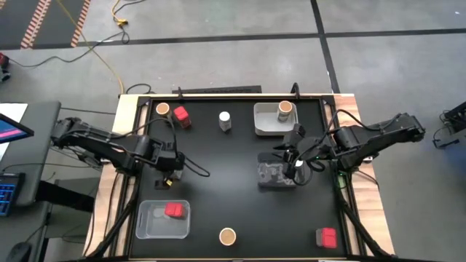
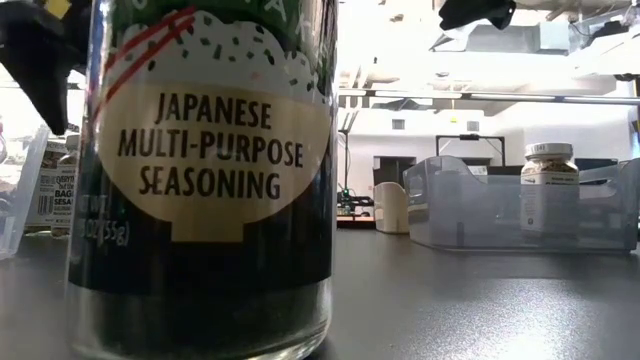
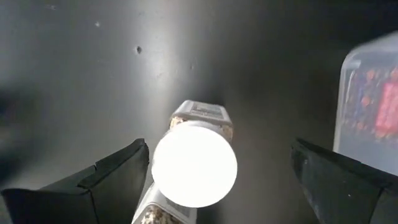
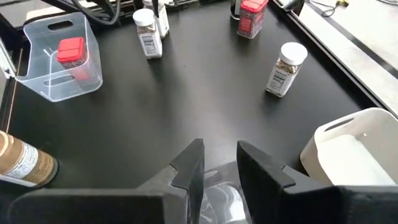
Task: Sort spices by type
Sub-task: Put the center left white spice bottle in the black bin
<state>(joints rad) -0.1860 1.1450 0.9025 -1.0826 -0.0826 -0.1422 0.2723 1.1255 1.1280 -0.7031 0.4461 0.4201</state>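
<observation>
A white-lidded jar (image 3: 194,163) stands upright on the black table between the open fingers of my left gripper (image 3: 217,180), left of centre (image 1: 169,175); neither finger touches it. My right gripper (image 4: 219,163) is above the right end of a clear tray (image 1: 273,176) with a white-lidded jar in it, its fingers nearly together. A cork-topped jar (image 1: 285,110) sits in the white tray (image 1: 263,124). A red box (image 1: 173,210) lies in another clear tray (image 1: 149,222). Loose on the table: a cork jar (image 1: 162,109), a red box (image 1: 180,116), a white-lidded jar (image 1: 225,120), a cork jar (image 1: 227,235), a red box (image 1: 326,236). My right gripper is well above the clear tray's rim (image 4: 217,177), and clear plastic shows in the narrow gap between the two fingers. The tray rests flat on the table. The fingers do not touch it.
The seasoning jar (image 2: 200,170) at the near edge fills much of the low view. A raised frame (image 1: 218,94) runs around the table. Bare black surface lies in the middle of the table (image 1: 226,175) and along the near edge between the jar and the red box.
</observation>
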